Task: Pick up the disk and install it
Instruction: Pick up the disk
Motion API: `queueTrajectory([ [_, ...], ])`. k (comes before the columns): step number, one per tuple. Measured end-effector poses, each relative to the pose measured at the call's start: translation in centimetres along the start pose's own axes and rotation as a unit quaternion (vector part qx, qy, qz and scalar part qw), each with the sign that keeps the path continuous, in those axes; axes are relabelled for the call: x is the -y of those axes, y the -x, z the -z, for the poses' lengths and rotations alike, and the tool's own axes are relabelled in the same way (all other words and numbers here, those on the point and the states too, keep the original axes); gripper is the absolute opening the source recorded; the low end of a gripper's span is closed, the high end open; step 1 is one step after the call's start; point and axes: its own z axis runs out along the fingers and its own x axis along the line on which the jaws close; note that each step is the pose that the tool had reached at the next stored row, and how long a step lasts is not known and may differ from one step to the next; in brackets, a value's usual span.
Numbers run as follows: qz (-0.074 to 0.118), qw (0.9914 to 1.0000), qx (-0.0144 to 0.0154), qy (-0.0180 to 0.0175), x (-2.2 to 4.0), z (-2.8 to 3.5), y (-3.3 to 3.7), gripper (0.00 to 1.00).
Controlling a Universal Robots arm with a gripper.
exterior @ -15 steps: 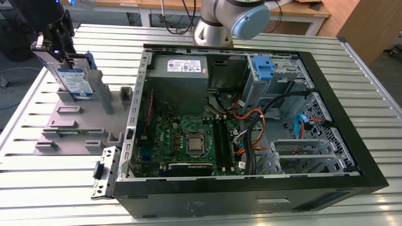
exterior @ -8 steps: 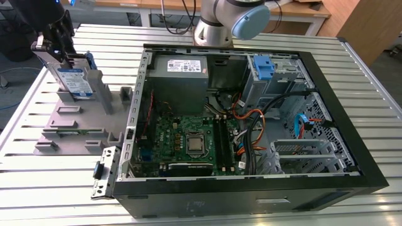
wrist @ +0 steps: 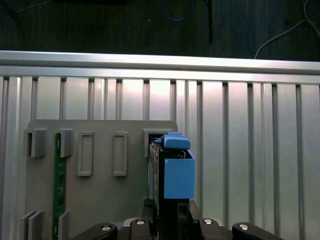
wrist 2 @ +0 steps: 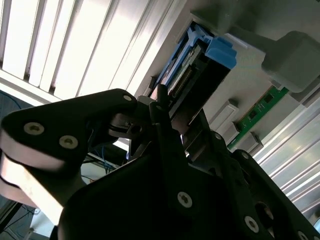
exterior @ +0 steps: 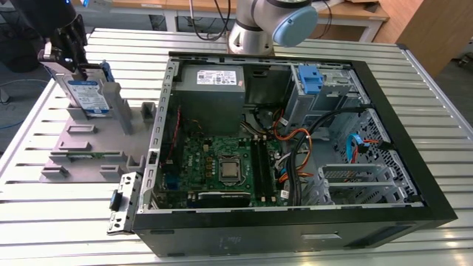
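The job is at its start: the disk [exterior: 87,94] is not yet in the computer case [exterior: 258,239]. It stands on edge in the grey holder [exterior: 88,145] on the slatted worktop [exterior: 44,221], at the upper left of the exterior view and well apart from the open case that takes up the middle and right. The gripper [exterior: 66,62] sits right at the disk's top edge. In the first wrist view the disk [wrist: 178,175] runs edge-on, blue carrier outward, down into the gripper [wrist: 167,212]. Whether the grasp has closed on it I cannot tell, and the disk looks seated in its slot rather than lifted. In the case, a bare blue bracket [exterior: 313,77] sits at the upper right. Judging from this, both the lift and the whole install remain to be done.
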Motion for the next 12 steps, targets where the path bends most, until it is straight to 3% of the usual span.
queueTrajectory([
  [12,0.0,1.0,0.0,-0.0001,0.02,0.04,0.0,0.35],
])
